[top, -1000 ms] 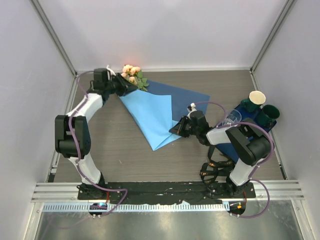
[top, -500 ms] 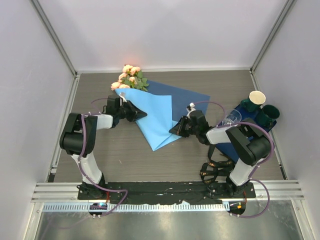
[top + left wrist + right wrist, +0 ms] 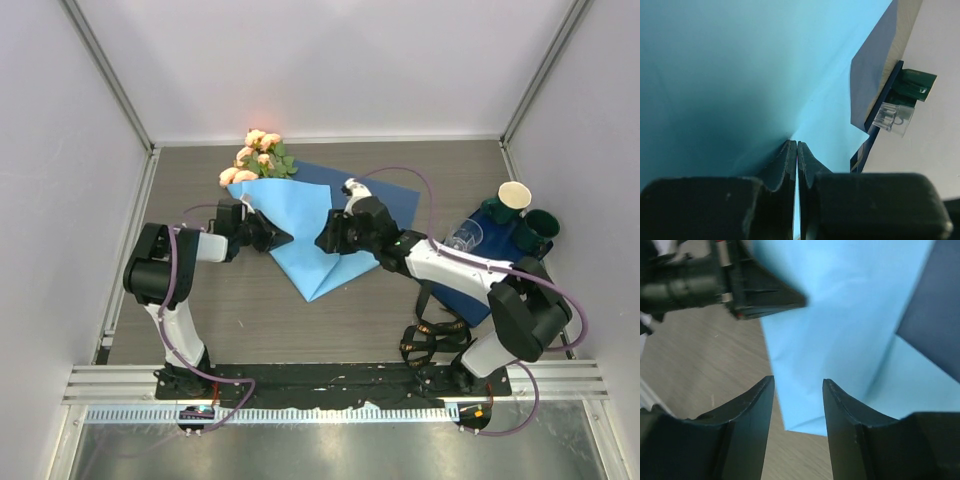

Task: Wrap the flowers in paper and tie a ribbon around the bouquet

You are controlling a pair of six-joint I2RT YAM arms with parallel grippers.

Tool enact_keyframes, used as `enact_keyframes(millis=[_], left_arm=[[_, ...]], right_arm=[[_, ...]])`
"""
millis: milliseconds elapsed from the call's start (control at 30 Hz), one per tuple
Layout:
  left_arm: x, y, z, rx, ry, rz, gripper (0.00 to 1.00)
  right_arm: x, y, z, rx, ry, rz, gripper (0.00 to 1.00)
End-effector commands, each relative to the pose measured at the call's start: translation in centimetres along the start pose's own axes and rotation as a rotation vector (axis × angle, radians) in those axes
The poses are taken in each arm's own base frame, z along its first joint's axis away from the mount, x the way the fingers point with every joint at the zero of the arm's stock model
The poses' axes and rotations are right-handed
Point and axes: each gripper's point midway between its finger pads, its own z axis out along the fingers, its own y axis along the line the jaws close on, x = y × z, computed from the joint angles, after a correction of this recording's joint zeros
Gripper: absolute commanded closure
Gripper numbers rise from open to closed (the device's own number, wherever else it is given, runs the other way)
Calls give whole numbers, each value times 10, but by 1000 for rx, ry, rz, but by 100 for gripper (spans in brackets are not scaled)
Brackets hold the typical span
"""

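The pink flowers (image 3: 254,160) lie at the back, blooms sticking out past the paper's far edge, stems hidden under it. The paper (image 3: 308,230) is folded light blue side up into a wedge, with its darker face (image 3: 388,192) showing behind. My left gripper (image 3: 274,240) pinches the paper's left edge; in the left wrist view the left gripper (image 3: 797,143) has a thin blue sliver of paper (image 3: 740,65) between shut jaws. My right gripper (image 3: 326,236) hovers open over the paper (image 3: 850,315); nothing lies inside the right gripper (image 3: 798,380). The black ribbon (image 3: 432,340) lies looped near the right arm's base.
At the right, on a dark navy mat (image 3: 468,302), stand two green cups (image 3: 540,226) and a clear cup (image 3: 463,237). White walls enclose the wooden table (image 3: 230,310) on three sides.
The left gripper came from beside the blooms toward the near side, folding the paper's left edge over the stems, and closed. The right gripper let go of the paper's right edge, opened and moved left.
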Motion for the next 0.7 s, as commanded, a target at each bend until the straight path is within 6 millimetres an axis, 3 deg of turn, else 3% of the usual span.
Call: enact_keyframes(millis=[0,133,233,433,533,600,667], left_arm=[[-9,-1,2,18,-33,52,93],[-8,-3,3,22,-25,54,94],[-9,-2,2,17,-27,56,94],[-11,-14,0,48,-20,73,93],[-15,-28,-5,67,-24,84,84],[-19,-54,-17,162,-44,46,66],[-29,-76,-34,237,-114,22,61]], right_arm=[[13,40,6,-126,58,-57,50],[33,48,32,-218,80,-6,62],[57,41,46,-245,141,14,73],[93,23,48,-225,196,82,87],[106,9,46,-180,206,107,91],[110,5,47,-167,207,123,92],[111,2,48,-149,209,125,93]])
